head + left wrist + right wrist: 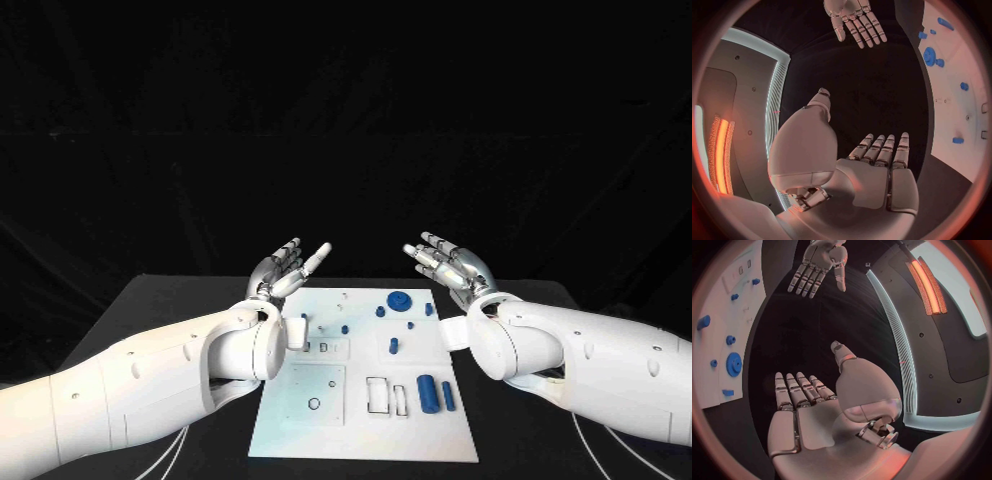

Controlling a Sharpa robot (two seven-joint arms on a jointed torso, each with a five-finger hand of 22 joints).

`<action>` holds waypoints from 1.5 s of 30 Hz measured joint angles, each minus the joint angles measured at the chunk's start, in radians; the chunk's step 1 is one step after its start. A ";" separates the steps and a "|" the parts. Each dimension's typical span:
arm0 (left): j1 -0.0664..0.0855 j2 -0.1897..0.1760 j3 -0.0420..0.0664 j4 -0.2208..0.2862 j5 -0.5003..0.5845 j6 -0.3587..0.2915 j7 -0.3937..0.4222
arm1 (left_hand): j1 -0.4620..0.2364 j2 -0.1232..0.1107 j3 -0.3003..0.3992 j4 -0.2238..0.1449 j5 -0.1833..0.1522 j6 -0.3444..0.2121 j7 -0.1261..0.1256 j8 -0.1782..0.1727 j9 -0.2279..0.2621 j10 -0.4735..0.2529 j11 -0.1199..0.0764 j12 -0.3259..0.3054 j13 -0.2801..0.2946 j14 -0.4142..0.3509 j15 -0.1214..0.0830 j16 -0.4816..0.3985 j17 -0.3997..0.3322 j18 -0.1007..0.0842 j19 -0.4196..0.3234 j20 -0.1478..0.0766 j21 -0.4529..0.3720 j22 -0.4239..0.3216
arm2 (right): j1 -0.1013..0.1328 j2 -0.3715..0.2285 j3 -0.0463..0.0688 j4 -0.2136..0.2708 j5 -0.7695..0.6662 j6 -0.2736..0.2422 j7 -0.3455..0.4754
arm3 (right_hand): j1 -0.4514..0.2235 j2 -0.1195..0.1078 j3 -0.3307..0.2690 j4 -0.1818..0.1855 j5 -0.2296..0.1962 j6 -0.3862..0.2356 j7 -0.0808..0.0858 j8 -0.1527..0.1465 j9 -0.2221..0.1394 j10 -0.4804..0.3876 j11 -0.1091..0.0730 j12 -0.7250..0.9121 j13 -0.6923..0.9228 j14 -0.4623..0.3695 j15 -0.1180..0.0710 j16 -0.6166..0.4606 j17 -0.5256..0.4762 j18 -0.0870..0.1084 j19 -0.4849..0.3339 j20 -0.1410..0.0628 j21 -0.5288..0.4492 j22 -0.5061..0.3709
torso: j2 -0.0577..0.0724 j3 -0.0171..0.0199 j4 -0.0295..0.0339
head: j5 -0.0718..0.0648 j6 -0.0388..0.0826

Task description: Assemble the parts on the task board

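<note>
Both the left robot hand [284, 265] and right robot hand [450, 262] hover empty, fingers spread, beyond the task board [339, 420].

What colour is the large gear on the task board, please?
Blue; the large gear shows best in the right wrist view.

Worktop [173, 300]: I see it carrying the task board at its centre.
Task board [433, 440]: it lies between my two arms, long side running away from me.
Left hand [284, 267]: it hovers over the board's far left corner, fingers apart, palm facing the other hand, holding nothing.
Right hand [450, 262]: it hovers just beyond the board's far right corner, fingers apart, holding nothing.
Gear [400, 298]: on the board near its far edge.
Long part [427, 391]: on the board's near right area, with a thinner part [449, 396] just to its right.
Peg [392, 346]: near the board's middle.
</note>
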 measured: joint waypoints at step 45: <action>0.066 -0.253 0.016 0.295 -0.063 0.180 0.005 | 0.218 0.171 0.135 -0.014 -0.012 0.700 0.082 0.132 0.048 0.787 -0.004 0.126 0.051 0.836 -0.058 0.170 0.105 0.124 0.654 -0.022 0.261 0.100 | 0.151 -0.009 -0.007 -0.091 -1.108 0.166 -0.318 | 0.182 -0.075 0.085 -0.252 -0.051 0.856 0.029 0.067 0.044 0.950 -0.156 0.040 0.039 1.191 -0.220 0.213 0.149 0.078 0.761 -0.156 0.640 0.313 | 0.153 0.0145 0.0051 | -0.033 0.024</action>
